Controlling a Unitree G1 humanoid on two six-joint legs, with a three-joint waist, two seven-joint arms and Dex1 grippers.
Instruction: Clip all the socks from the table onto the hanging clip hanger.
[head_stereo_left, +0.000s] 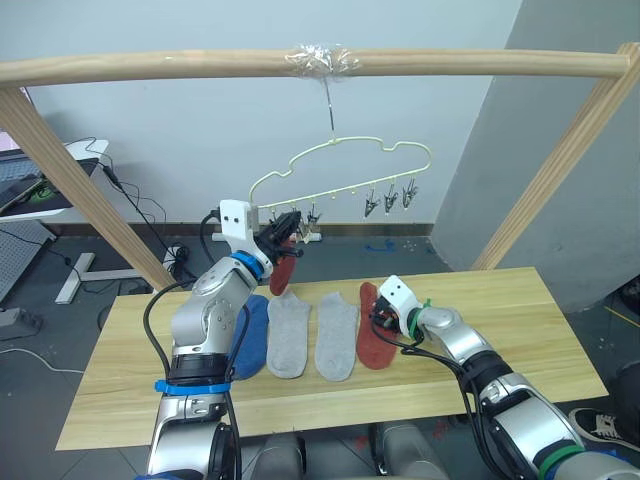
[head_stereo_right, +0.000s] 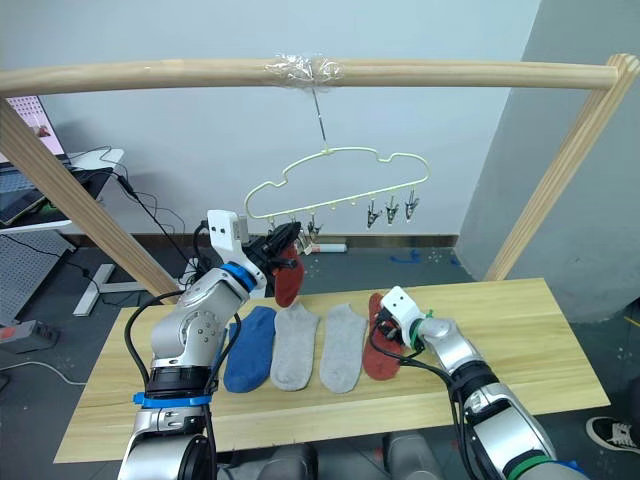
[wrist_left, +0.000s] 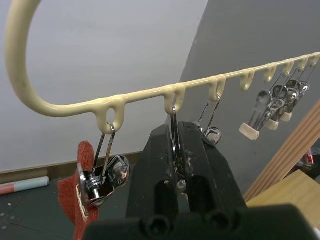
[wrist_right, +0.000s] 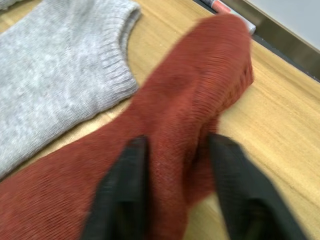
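Your left gripper (wrist_left: 176, 150) had its two black fingers pressed together on a small metal clip (wrist_left: 174, 131), 2nd from the hanger's curved end, up at the thin pale-yellow wavy wire clip hanger (head_stereo_left: 345, 160). Just beside it, the end clip (wrist_left: 102, 175) carried a rust-red knit ankle sock (head_stereo_left: 283, 270), hanging down by the gripper above the table's far edge. More clips (head_stereo_left: 390, 198) hung free further along the wire, toward your right. The hanger's hook went up to a thick round wooden pole (head_stereo_left: 450, 64), taped there.

Your right gripper (wrist_right: 177, 150) was low over the long light wooden plank table (head_stereo_left: 520, 320), fingers spread w/ a fold of the 2nd rust-red sock (head_stereo_left: 372, 335) bunched between them; pads at the fabric on both sides, but you couldn't call it a firm pinch from the wrist view. That sock lay flat on the planks otherwise.

To its left lay two light grey socks (head_stereo_left: 337, 335) (head_stereo_left: 288, 335) side by side, then a blue sock (head_stereo_left: 252, 335) partly behind your left arm.
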